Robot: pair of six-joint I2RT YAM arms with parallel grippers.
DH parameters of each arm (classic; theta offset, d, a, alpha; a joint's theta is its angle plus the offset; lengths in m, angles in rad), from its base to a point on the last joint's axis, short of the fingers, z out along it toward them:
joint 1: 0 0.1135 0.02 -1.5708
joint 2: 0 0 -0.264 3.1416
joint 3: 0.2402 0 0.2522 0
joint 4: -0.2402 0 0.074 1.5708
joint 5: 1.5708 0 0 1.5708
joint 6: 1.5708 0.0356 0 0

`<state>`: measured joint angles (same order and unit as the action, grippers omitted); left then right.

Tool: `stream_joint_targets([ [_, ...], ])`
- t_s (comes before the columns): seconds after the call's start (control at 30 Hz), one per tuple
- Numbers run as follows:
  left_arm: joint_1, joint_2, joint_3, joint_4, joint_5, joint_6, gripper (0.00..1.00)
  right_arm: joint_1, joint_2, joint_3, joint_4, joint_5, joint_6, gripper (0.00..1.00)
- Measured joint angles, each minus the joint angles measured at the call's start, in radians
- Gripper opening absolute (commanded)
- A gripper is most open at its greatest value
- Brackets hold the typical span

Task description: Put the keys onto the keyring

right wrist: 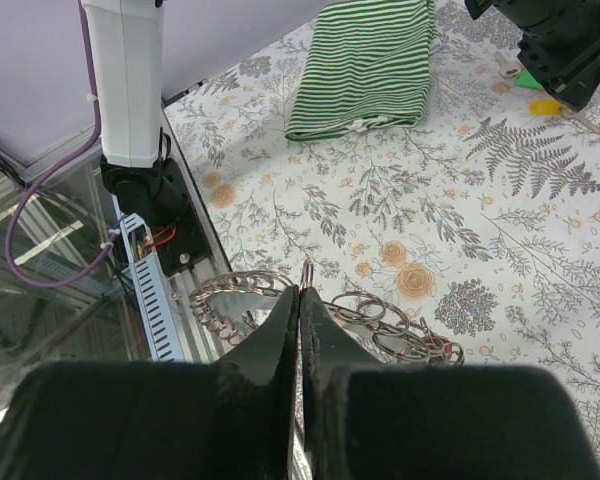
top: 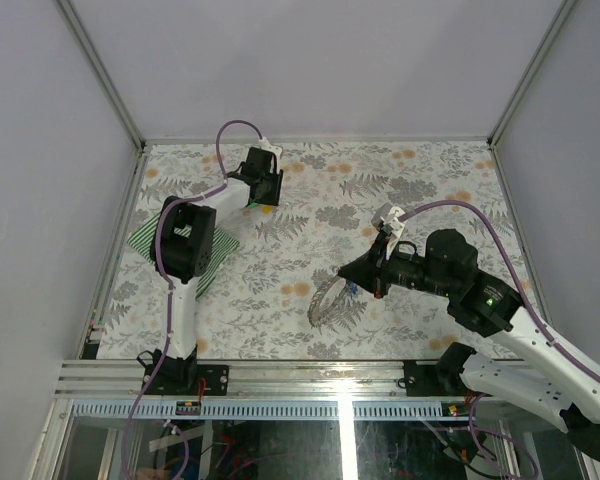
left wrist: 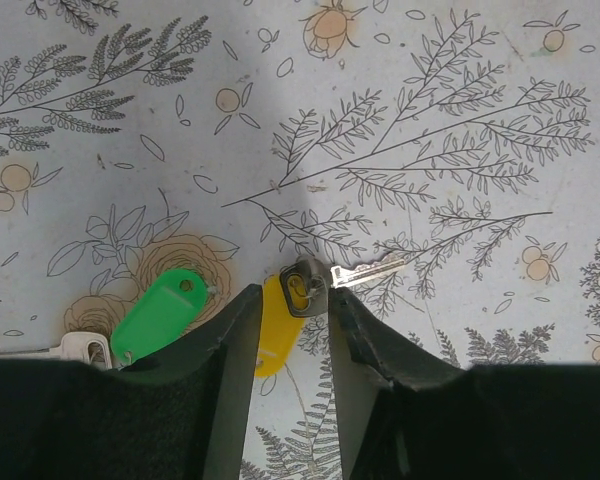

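In the left wrist view my left gripper (left wrist: 295, 295) stands open low over the floral table. A yellow-tagged key lies between its tips: yellow tag (left wrist: 278, 335), grey head (left wrist: 306, 284), metal blade (left wrist: 368, 270) pointing right. A green tag (left wrist: 160, 315) and a key with a silvery-white head (left wrist: 82, 348) lie to the left. From above, this gripper (top: 265, 198) is at the far left-centre. My right gripper (right wrist: 300, 292) is shut on the keyring (right wrist: 230, 300). A small ring (right wrist: 306, 270) sticks up between its tips, and the chain (top: 325, 300) hangs above the table at the centre.
A folded green-and-white striped cloth (top: 145, 235) lies at the table's left, partly under the left arm, and shows again (right wrist: 365, 60) in the right wrist view. The table's near metal edge (top: 310, 372) runs in front of the keyring. Grey walls close in the back and both sides.
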<state>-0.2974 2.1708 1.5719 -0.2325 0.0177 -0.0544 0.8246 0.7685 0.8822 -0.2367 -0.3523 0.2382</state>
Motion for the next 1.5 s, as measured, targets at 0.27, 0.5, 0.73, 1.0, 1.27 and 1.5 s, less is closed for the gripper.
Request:
stream_joint_targets([
  [0.27, 0.008, 0.0, 0.0, 0.0, 0.002, 0.0, 0.29, 0.0, 0.0, 0.0, 0.0, 0.0, 0.003, 0.0],
  [0.5, 0.008, 0.003, 0.001, 0.0, 0.015, 0.0, 0.22, 0.0, 0.0, 0.0, 0.0, -0.004, 0.007, 0.0],
  [0.73, 0.008, 0.009, 0.001, 0.0, 0.023, 0.001, 0.22, 0.0, 0.0, 0.0, 0.0, -0.005, 0.009, 0.0],
  [1.0, 0.011, 0.014, 0.001, -0.002, 0.028, 0.005, 0.06, 0.0, 0.0, 0.0, 0.0, -0.005, 0.01, 0.0],
  [1.27, 0.011, 0.014, 0.004, -0.003, 0.032, 0.013, 0.0, 0.0, 0.0, 0.0, 0.0, -0.005, 0.01, 0.0],
  [1.5, 0.011, -0.058, -0.053, 0.015, 0.096, 0.029, 0.0, 0.0, 0.0, 0.0, 0.0, -0.003, 0.008, 0.0],
])
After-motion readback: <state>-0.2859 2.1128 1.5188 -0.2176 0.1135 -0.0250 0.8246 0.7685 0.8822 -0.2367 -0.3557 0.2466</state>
